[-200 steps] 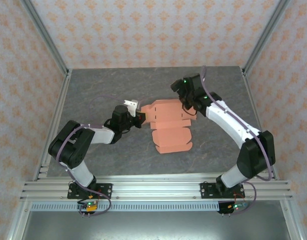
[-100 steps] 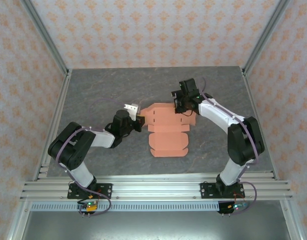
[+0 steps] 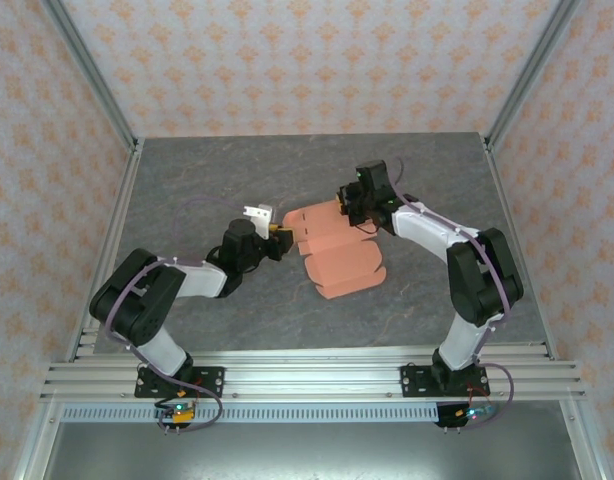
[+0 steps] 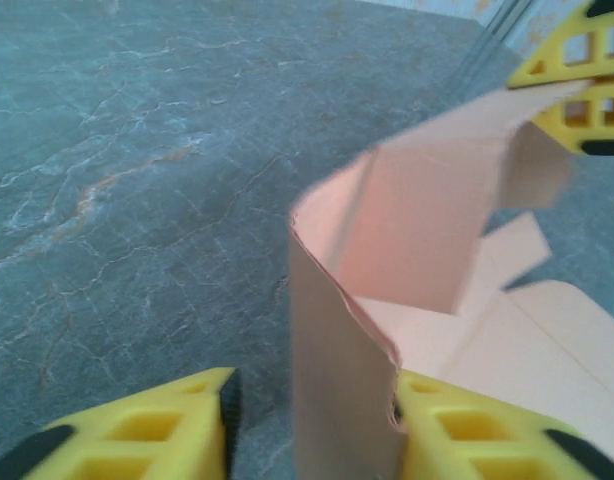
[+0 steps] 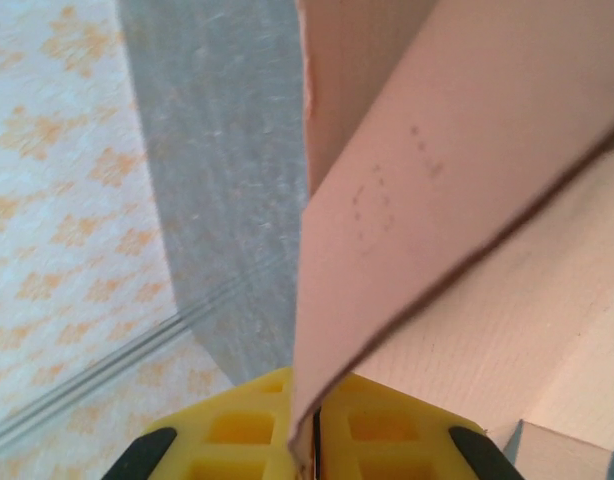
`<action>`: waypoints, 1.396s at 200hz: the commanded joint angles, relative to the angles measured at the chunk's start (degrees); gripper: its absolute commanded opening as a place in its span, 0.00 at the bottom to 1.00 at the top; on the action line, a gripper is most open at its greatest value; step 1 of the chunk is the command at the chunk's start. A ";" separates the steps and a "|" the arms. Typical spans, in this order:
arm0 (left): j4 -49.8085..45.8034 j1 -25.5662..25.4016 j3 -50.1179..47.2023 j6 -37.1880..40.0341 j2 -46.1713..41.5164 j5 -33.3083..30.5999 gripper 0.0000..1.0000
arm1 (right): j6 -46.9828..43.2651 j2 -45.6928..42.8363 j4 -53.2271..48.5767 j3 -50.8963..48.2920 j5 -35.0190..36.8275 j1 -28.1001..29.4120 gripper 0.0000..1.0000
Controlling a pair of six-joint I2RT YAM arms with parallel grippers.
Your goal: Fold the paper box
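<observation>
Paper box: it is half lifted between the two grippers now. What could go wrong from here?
1. The left gripper stands open around a raised flap of the box, so the flap may fall back flat.
2. The right gripper alone pinches the box, at a thin edge; a pull could slip it out or tear it.

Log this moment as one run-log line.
task: fold paper box | left jaws: open, astride raised flap | right jaws: shut on card edge | box: flaps lifted, rest on table
</observation>
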 commanded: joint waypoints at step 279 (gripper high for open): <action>-4.00 0.54 8.19 13.89 7.72 9.55 0.35 | -9.11 8.86 50.27 -16.70 -16.53 -2.36 0.09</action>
